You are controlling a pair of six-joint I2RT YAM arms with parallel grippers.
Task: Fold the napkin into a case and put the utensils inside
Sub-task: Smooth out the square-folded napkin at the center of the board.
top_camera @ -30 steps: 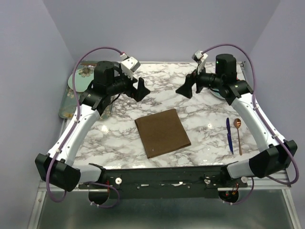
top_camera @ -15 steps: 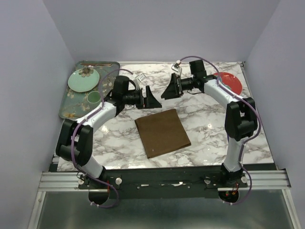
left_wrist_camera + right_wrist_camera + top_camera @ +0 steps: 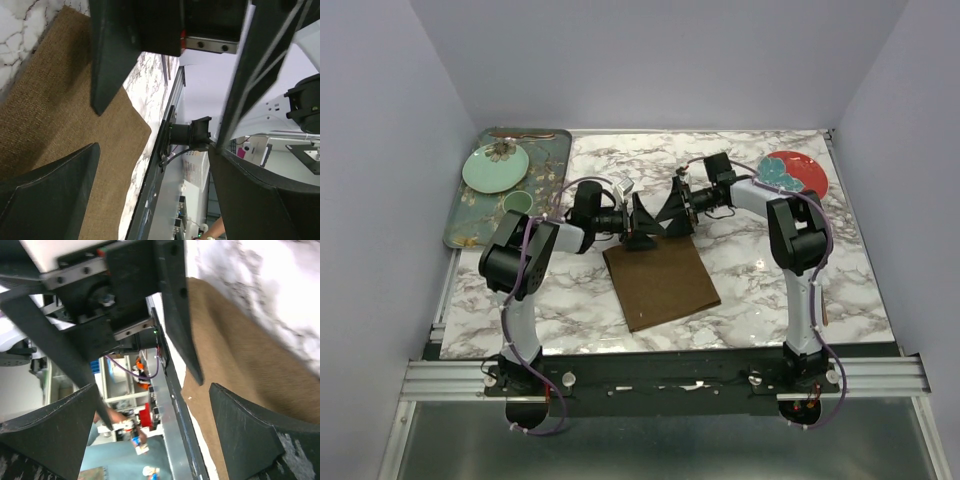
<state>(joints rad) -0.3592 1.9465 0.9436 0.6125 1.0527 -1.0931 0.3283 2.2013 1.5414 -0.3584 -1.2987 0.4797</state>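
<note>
The napkin (image 3: 662,280) lies flat at the middle of the desk (image 3: 760,270). It is roughly square and slightly turned, with its far edge slanting away toward the right. Both end effectors hover at that far edge, fingers spread wide and facing each other. The left end effector (image 3: 642,222) is over the edge's middle, and the right end effector (image 3: 672,207) is just beside it, toward the far-right corner. The cloth stretches nearward from both, so the fold probably runs that way.

White shells over bulky black joints on the left arm (image 3: 517,268) and right arm (image 3: 798,245), purple cables (image 3: 585,182) trailing. Left tool (image 3: 642,216), right tool (image 3: 676,206): black wedge fingers (image 3: 45,200), screwed silver rail (image 3: 210,45).
</note>
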